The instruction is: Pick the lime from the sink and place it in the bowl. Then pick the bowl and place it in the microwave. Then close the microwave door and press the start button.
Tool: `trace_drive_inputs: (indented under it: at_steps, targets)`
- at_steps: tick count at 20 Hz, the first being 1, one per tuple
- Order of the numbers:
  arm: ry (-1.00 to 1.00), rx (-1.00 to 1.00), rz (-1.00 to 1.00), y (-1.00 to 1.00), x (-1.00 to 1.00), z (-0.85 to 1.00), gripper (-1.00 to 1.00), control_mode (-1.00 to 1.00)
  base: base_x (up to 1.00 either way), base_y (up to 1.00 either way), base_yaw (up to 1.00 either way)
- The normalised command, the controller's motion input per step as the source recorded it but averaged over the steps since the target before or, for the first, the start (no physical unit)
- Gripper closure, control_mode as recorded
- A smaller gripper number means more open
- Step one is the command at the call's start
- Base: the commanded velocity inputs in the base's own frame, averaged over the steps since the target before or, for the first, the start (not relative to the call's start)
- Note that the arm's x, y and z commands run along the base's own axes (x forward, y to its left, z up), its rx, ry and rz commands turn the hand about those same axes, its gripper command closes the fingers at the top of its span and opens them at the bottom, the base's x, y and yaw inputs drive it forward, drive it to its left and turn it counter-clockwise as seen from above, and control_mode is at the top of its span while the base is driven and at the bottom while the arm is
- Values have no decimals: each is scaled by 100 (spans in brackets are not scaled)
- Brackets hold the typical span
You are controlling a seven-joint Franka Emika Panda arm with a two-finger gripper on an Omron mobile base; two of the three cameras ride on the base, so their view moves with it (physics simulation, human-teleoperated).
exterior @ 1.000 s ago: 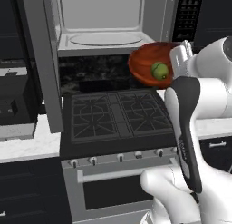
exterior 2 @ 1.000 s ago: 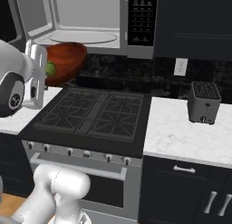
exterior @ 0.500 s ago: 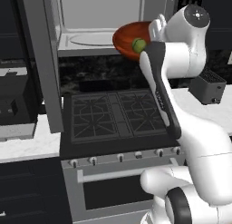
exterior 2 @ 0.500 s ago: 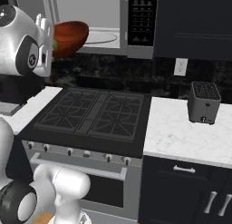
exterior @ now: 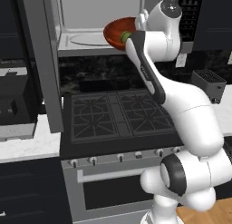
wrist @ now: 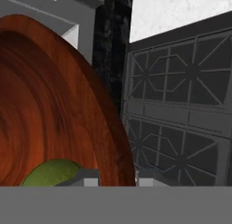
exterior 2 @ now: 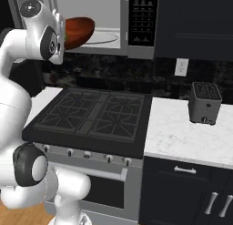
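Note:
My gripper (exterior: 132, 35) is shut on the rim of the reddish-brown bowl (exterior: 115, 31), holding it tilted at the front of the open microwave (exterior: 86, 20). The yellow-green lime (exterior: 124, 36) lies inside the bowl against the low side, beside my fingers. In the hand view the bowl (wrist: 54, 109) looms large, its rim runs between my fingertips (wrist: 90, 178), and the lime (wrist: 52, 172) sits at the bottom. From the right, the bowl (exterior 2: 78, 30) hangs before the cavity (exterior 2: 107, 19). The microwave door (exterior: 43, 60) stands swung open at the left. The sink is out of view.
A black gas stove (exterior: 118, 114) lies directly below the bowl. The black button panel (exterior 2: 140, 14) is right of the cavity. A small grey toaster (exterior 2: 205, 102) stands on the white counter (exterior 2: 182, 133) to the right. The glass plate (exterior: 86, 38) rests on the microwave floor.
The arm has risen and reached forward, carrying the bowl with the lime from above the stove up to the microwave's opening.

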Motion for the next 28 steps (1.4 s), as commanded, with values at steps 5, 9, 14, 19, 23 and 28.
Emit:
trace_drive_inputs:
  at_steps: [5, 9, 14, 19, 23, 28]
  targets:
    - [0, 0, 0, 8, 100, -13, 100, -100, 0, 0, 0]
    - [0, 0, 0, 14, 84, -26, 100, -100, 0, 0, 0]
    - [0, 0, 0, 13, 60, -23, 100, -100, 0, 0, 0]
    - [-5, 0, 0, 3, 38, 21, 100, -100, 0, 0, 0]
    - [-3, 0, 0, 0, 51, 23, 100, -100, 0, 0, 0]
    - [0, 0, 0, 3, 72, -12, 100, -100, 0, 0, 0]
